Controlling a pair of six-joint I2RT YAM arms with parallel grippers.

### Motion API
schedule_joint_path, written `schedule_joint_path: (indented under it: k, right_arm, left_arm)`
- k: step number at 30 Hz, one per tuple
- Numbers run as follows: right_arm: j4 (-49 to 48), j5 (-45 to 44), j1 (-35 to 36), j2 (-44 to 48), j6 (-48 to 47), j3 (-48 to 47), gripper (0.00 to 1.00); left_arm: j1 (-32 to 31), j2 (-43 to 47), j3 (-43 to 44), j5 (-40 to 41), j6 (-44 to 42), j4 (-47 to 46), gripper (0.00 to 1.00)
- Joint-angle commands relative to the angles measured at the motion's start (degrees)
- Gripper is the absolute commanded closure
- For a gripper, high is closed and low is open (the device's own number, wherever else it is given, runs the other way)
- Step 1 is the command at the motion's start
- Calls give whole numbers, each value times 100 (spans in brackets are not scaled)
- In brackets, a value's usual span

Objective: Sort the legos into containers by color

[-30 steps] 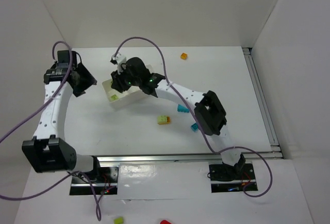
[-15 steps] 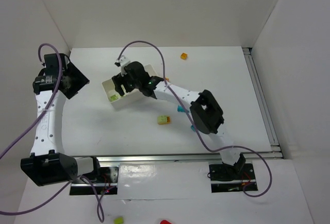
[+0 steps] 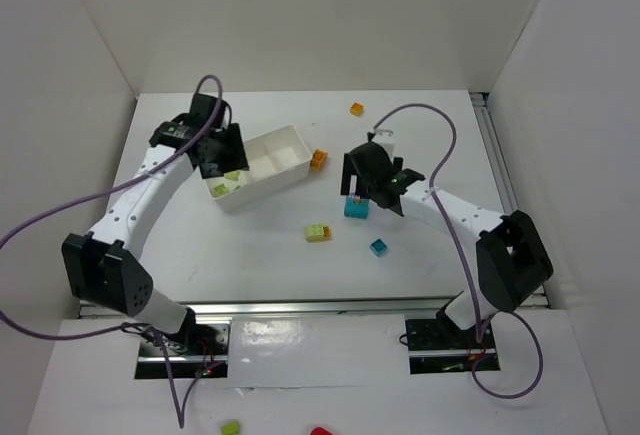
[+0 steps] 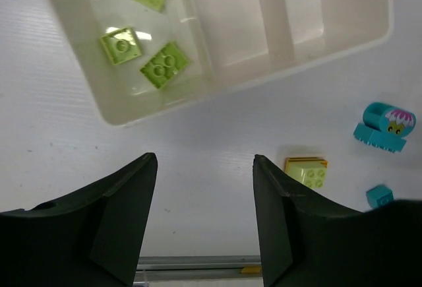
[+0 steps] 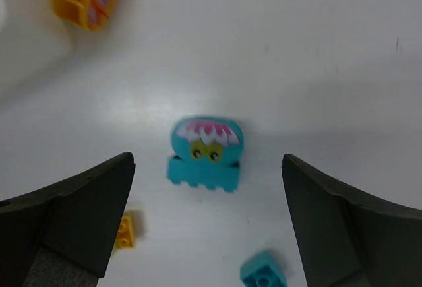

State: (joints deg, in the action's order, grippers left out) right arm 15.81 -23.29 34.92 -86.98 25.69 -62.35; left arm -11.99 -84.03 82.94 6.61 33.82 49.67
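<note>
Hovering spread wide, right gripper (image 5: 208,168) overlooks a cyan block (image 5: 204,143) with pink-topped yellow face; left gripper (image 4: 205,161) gapes empty

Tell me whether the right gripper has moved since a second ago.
Yes. The right gripper left the white tray, swinging right to hover over the printed cyan block.

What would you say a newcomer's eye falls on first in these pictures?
Probably the cyan printed block, lying on the table directly under the open right gripper. Next comes the white tray at left centre, with three lime green bricks in one end compartment and nothing seen in the other two. The open left gripper hovers near that end.
</note>
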Motion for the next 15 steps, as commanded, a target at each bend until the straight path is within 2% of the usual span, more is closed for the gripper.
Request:
schedule_joint_path:
  k: [1, 5, 10, 15]
  right_arm:
    - [993, -213, -28, 277, 1348, 468, 0]
    - [994, 359, -29, 742, 1342, 1065, 2]
    - [1231, 413, 24, 1305, 1465, 1874, 2]
    - [986, 1062, -90, 1386, 1728, 2253, 3]
  left_arm:
    - [-600, -296, 468, 60, -410, -107, 30]
    - [-1111, -710, 636, 33, -535, -54, 30]
    - [-1227, -887, 583, 33, -420, -1, 30]
    - [-1359, -1107, 776, 33, -420, -1, 30]
